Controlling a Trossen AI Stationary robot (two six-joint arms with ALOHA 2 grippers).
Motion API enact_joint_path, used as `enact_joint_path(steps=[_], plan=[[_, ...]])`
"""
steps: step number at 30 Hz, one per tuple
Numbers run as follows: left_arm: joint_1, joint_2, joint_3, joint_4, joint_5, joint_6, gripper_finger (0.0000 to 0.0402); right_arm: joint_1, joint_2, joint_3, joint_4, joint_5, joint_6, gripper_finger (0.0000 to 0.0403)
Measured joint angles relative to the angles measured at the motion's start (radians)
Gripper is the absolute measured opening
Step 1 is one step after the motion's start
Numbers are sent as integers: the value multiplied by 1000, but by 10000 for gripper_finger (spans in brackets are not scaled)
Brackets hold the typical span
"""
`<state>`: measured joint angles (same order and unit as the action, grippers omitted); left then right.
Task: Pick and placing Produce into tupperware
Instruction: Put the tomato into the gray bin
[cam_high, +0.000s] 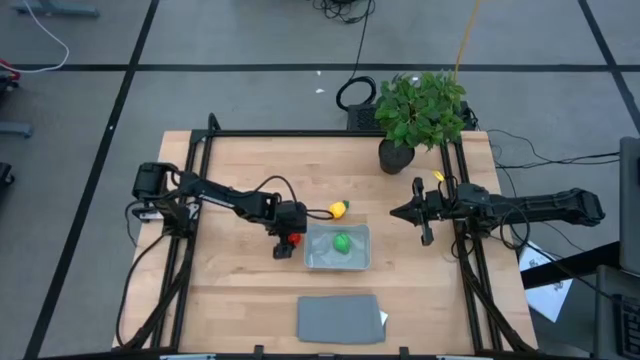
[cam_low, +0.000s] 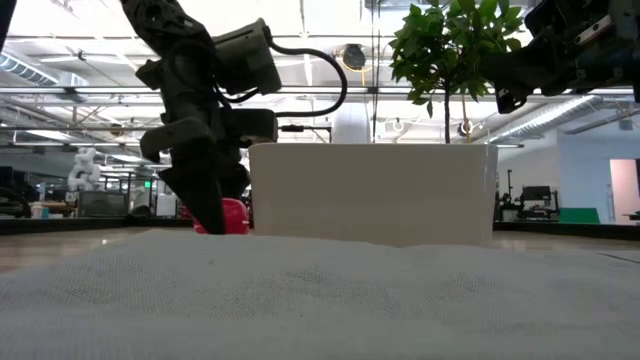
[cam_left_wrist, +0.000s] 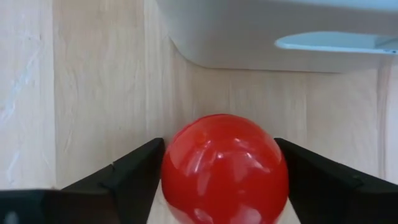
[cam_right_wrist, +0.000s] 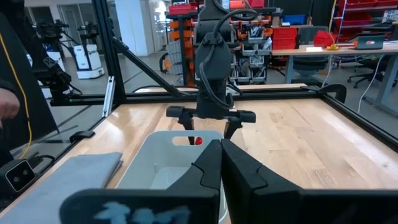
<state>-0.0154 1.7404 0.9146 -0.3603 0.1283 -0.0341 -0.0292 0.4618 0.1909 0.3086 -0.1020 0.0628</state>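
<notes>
We are looking at the second pick. The left gripper (cam_high: 291, 240) is standing low on the table just beside the tupperware (cam_high: 337, 263), its fingers (cam_left_wrist: 127, 174) bracketing the red round piece (cam_left_wrist: 225, 168) on both sides; they are lying against it or very nearly so, and we are judging them closed on it. The green round piece (cam_high: 342, 242) is already lying inside the tupperware, while the yellow piece with a green tip (cam_high: 340, 209) is resting on the table just beyond its far wall. The next move is calling for a lift clear of the shallow wall and a short carry over it. The right gripper (cam_right_wrist: 221, 163) is waiting at the table's right side, fingers together. We are working on a light wooden table (cam_high: 230, 300) bearing a folded grey cloth (cam_high: 339, 319) and a potted plant (cam_high: 420, 115), in a workshop with shelving behind.
</notes>
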Motion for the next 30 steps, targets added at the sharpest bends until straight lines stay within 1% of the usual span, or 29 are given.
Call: enact_joint_path(steps=[5, 7, 10, 15, 17, 19, 23, 26, 30], plan=[[0, -8, -1, -5, -4, -2, 252, 0, 0, 0, 0, 0, 0, 0], [0, -9, 1, -9, -3, -2, 241, 0, 0, 0, 0, 0, 0, 0], [0, -19, 6, -36, 3, -3, 242, 0, 0, 0, 0, 0, 0, 0], [0, -30, 6, -63, 1, 2, 278, 0, 0, 0, -1, 0, 0, 0], [3, -33, 8, -63, -12, 7, 284, 0, 0, 0, 0, 0, 0, 0], [10, -40, 8, -73, -17, 11, 282, 0, 0, 0, 0, 0, 0, 0], [25, -77, 18, -79, -20, 19, 264, 0, 0, 0, 0, 0, 0, 0], [38, -115, 25, -121, -23, 26, 253, 0, 1, 0, -1, 0, 0, 0], [62, -189, 28, -148, -25, 34, 254, 0, 9, 0, 8, 0, 0, 0]])
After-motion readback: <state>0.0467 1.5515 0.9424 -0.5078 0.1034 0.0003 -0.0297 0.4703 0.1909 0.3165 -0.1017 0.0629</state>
